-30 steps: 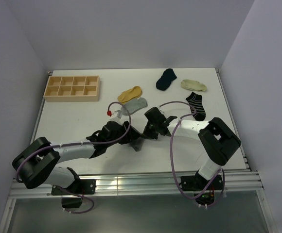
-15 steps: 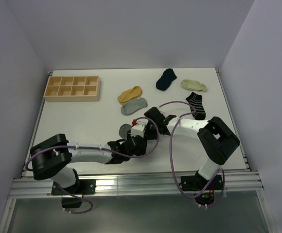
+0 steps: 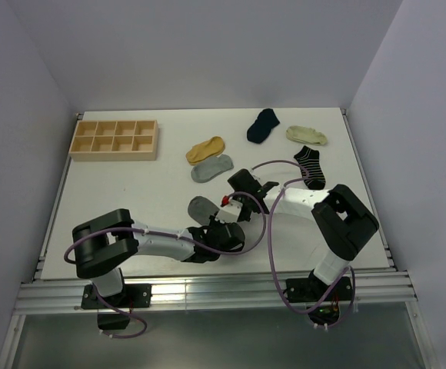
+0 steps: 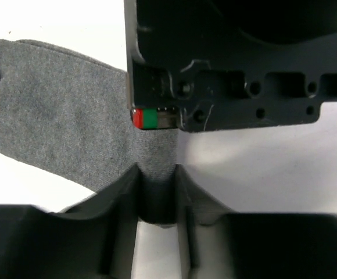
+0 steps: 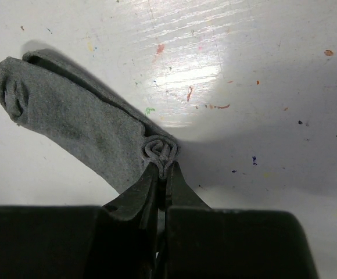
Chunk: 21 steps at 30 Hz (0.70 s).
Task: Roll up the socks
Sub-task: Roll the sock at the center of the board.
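Dark grey fabric sock (image 3: 201, 207) lies mid white table (image 3: 131, 184). Right gripper (image 5: 162, 168) pinches its small coiled end; left gripper (image 4: 157, 189) clamps fabric alongside. Turn coil slowly, hold tension, avoid unravelling.

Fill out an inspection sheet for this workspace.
Surface: white table, small coloured specks in the right wrist view.
Job's things: dark grey sock flat, one end curled into a small roll; light grey sock, mustard-yellow sock, navy sock, cream sock, striped sock lie loose farther back.
Clutter: wooden compartment tray, compartments empty.
Grippers: left gripper and right gripper both shut on the dark grey sock.
Cables: purple cables looped along both arms.
Surroundings: plain walls; nothing else seen.
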Tool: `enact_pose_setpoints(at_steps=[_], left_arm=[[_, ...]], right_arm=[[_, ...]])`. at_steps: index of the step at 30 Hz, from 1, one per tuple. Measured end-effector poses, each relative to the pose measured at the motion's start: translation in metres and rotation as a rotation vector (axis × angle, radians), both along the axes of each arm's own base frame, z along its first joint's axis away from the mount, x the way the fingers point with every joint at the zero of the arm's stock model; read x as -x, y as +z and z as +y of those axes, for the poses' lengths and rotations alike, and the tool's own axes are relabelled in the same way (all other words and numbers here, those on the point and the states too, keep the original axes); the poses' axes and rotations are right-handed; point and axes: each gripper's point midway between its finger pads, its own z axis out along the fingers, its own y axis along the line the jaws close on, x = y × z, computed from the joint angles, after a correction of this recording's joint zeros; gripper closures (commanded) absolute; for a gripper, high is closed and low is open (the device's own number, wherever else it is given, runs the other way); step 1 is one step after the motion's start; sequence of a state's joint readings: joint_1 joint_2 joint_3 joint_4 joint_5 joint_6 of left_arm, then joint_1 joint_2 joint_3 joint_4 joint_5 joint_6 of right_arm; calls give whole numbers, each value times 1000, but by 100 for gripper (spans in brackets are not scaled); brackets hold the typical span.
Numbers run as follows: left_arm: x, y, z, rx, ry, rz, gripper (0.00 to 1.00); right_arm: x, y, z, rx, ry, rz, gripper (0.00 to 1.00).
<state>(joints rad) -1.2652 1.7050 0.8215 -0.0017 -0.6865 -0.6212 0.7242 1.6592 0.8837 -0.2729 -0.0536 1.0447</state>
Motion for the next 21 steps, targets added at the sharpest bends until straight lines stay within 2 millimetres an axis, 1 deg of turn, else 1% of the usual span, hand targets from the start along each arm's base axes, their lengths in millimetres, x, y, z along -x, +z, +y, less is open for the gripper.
enact_pose_setpoints(at_steps=[1,2,5,8,9,11,12,16,17,21], left_arm=[[0,-1,1,-5,1,-2,79],[0,-1,1,-8,2,-5,88],[1,0,0,-7,-1,-8,99],[3,1,-2,6,-8,-2,99],[3,1,-2,16,-12,4,100],[5,2,0,54,-23,26,100],[6,2,1,78,-26,41,100],[4,4,8,191,-24,120,100],[3,4,10,223,-22,142,100],[-2,4,20,348,0,228,100]], right_arm=[[0,0,0,0,2,0,100],[0,0,0,1,3,-1,100],[0,0,1,0,6,-1,100],[0,0,1,-2,10,-2,92],[0,0,2,-4,12,-1,86],[1,0,3,-13,16,1,80],[1,0,3,-19,18,0,76],[3,2,3,-55,7,-23,68],[4,2,3,-65,3,-32,64],[5,11,-1,-104,-15,-79,56]])
